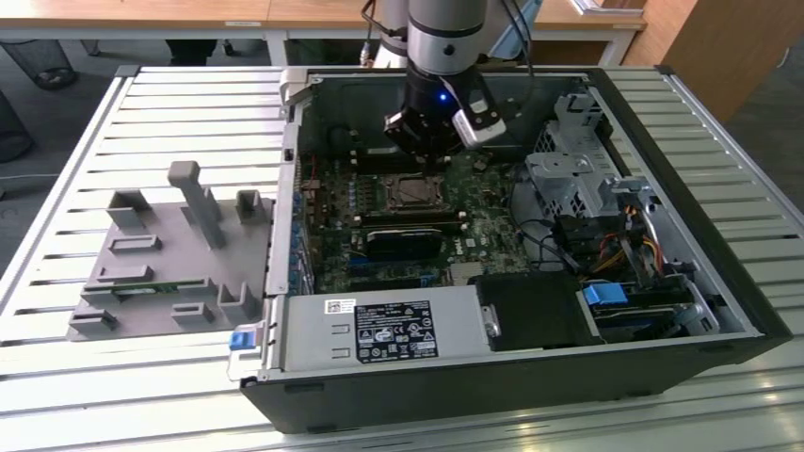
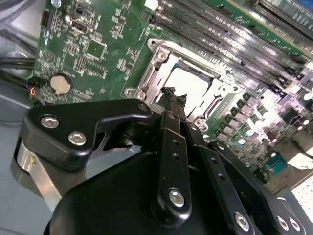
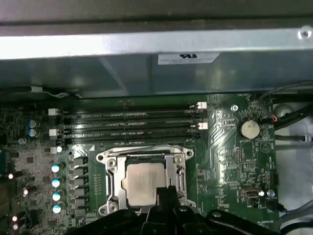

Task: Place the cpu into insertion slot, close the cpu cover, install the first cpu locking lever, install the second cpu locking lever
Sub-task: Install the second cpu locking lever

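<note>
Open case (image 1: 528, 377) lying on a slatted table (image 1: 164, 104), green board (image 1: 333, 226) exposed inside. Landmark: the socket (image 1: 411, 192) mid-board. Cpu (image 3: 143, 180) already seated in the socket, dull silver face up, framed by the cover (image 3: 112, 178), which lies down flat around the chip in both wrist views. Memory slots (image 3: 127, 125) running parallel just beyond the socket, toward the case wall. Coin battery (image 3: 248, 129) off to one side of the socket, well apart from it. Gripper (image 2: 174, 96) poised just above the socket's edge, black fingers (image 2: 168, 105) pressed together with nothing pinched between, tips near the chip; touching or not, cannot tell. In the exterior view, arm coming down over the socket from the far side. Grey fixture tray (image 1: 164, 264) on the table, well away from the socket, toward the exterior view's left.
</note>
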You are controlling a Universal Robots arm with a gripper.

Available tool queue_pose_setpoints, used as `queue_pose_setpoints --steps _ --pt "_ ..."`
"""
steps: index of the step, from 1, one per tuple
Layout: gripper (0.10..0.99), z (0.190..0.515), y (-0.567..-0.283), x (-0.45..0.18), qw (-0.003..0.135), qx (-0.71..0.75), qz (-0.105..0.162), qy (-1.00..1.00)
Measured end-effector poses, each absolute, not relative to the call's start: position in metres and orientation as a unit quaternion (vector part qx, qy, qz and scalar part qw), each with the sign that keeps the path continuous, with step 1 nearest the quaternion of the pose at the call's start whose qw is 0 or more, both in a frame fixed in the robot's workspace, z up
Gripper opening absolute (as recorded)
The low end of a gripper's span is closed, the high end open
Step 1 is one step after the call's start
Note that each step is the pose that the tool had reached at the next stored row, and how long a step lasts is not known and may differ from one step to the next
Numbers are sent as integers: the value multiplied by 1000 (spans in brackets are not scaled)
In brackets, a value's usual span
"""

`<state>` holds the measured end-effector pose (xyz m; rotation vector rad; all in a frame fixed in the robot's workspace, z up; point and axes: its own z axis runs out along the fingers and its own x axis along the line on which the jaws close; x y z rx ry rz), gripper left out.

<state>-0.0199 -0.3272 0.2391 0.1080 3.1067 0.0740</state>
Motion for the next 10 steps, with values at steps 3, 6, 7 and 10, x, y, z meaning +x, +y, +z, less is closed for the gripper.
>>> queue_pose_setpoints --steps 3,6,7,10 --pt "106 238 -332 -20 15 35 33 999" --pt "106 237 -339 -20 15 35 37 999" --pt "106 237 -343 -20 15 35 38 999" --pt "106 236 -352 -20 15 35 41 998"
